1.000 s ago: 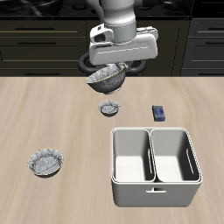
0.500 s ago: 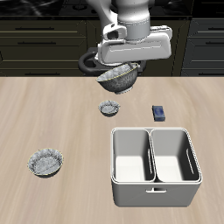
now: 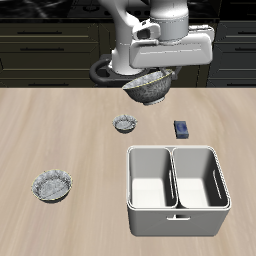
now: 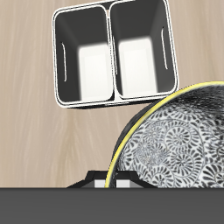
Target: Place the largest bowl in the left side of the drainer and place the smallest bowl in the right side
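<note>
Table [image 3: 60, 130] with drainer [image 3: 178, 208], bowls, block [image 3: 181, 129]

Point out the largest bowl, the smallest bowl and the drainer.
largest bowl [image 3: 149, 86], exterior view, patterned outer wall, held up by the gripper.
smallest bowl [image 3: 125, 124], exterior view, its centre, on the table.
drainer [image 3: 178, 224], exterior view, front wall below the handle slot.
</note>
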